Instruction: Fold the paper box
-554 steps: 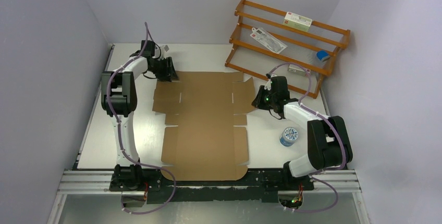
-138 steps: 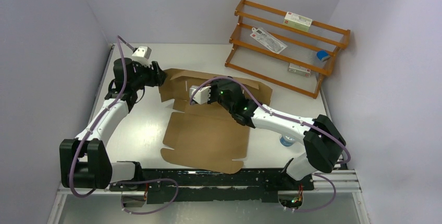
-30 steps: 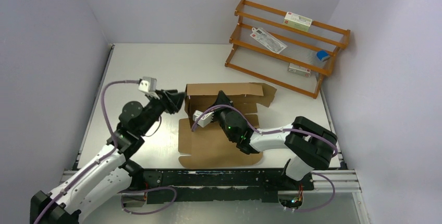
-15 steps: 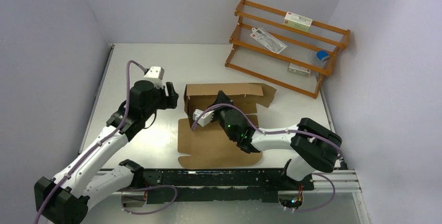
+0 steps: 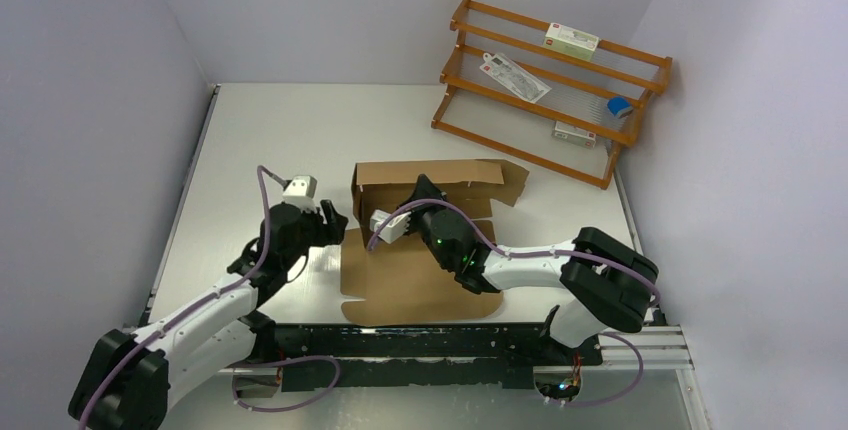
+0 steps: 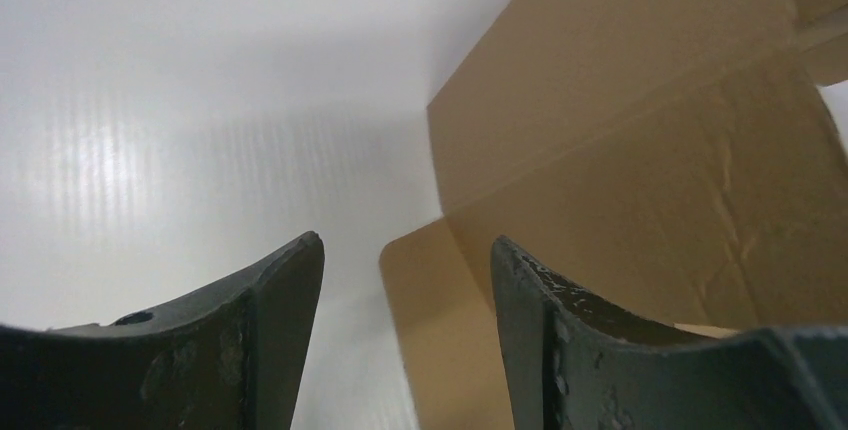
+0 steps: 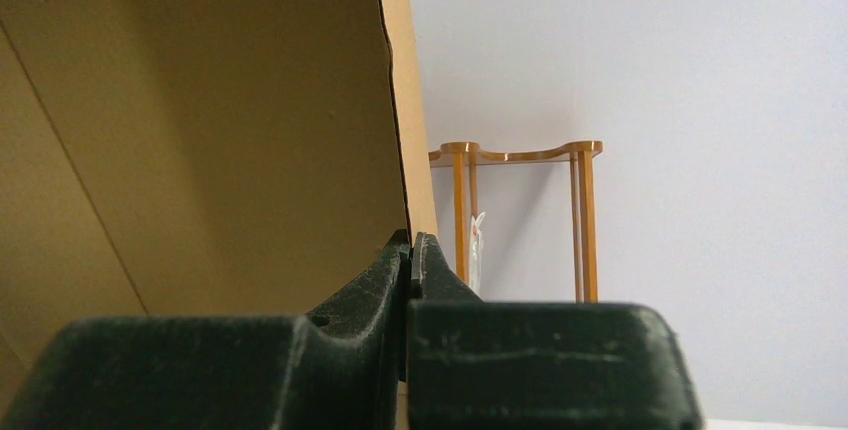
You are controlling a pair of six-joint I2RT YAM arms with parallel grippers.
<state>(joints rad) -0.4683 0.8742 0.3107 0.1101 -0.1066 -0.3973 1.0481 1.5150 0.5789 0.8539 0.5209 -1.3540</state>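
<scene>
Propping up the raised back wall of the paper box [image 5: 460,172] looks to be the right hand's [image 7: 411,245] whole job. Its fingers are pressed together with the tips at the wall's edge, and they seem to pinch it (the wrist view shows the cardboard edge running down to them). The left hand [image 6: 405,243] has its fingers apart and empty, with the box's corner and a rounded flap just ahead of them, slightly to their right. The likely trouble is a shove from the left hand sliding the whole sheet across the smooth bench [image 5: 290,130] toward the right hand. Its tips could then skid off and let the wall drop flat. Closing on two layers at once would crush the corner instead of folding it at the crease.
</scene>
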